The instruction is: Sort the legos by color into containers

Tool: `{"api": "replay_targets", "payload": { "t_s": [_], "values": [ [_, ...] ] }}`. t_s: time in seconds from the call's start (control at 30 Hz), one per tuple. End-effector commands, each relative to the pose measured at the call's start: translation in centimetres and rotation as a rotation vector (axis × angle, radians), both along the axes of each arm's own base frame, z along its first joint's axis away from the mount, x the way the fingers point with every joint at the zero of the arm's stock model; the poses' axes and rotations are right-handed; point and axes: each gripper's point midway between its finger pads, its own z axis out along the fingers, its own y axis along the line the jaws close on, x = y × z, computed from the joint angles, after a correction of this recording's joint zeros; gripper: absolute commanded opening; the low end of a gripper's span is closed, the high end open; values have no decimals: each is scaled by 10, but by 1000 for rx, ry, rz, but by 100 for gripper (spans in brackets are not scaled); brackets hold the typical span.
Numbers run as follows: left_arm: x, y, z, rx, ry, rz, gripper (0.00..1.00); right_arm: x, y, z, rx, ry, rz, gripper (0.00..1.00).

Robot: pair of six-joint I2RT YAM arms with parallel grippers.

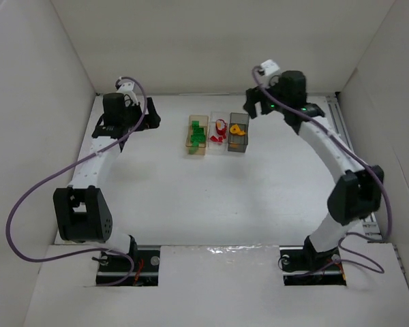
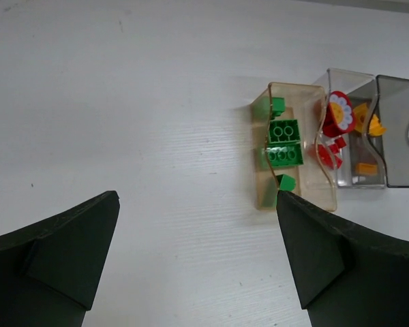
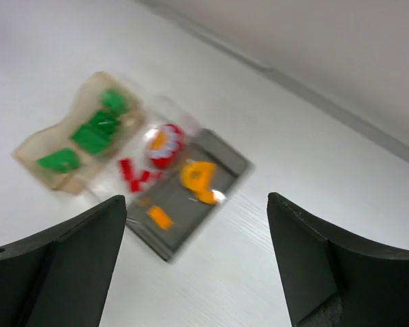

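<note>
Three containers sit in a row toward the far edge of the tabletop, roughly midway across. Going from the left: the left gripper hangs over by the far left corner, jaws spread wide with nothing in them. Then there's the amber container with the green legos inside. It's right up against the clear container, which has the red legos plus a red piece with a white-petalled flower on it. Next is the dark grey container, holding an orange wedge and a small orange brick. The right gripper hovers near the grey end of the row, fingers released and empty.
</note>
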Motion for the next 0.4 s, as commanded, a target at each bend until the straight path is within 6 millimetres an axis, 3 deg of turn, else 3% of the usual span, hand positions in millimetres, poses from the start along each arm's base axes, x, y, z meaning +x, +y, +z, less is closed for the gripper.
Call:
{"api": "replay_targets", "payload": {
  "t_s": [0.0,0.03,0.07,0.17,0.2,0.37],
  "values": [
    [-10,16,-1,44,-11,59,100,-3,-78,37,34,-118,-138,89],
    [-15,20,-12,55,12,76,100,-7,-93,29,31,-100,-160,89],
    [-15,21,-16,60,12,86,100,-12,-121,2,5,-59,-197,90],
    [-21,25,-34,65,54,112,100,-21,-165,-19,-7,-52,-253,91],
    [-21,25,-37,65,51,112,100,-26,-171,-39,-19,-18,-262,91],
    [-24,36,-56,97,101,145,100,-31,-195,-56,-40,-21,-294,94]
  ]
}}
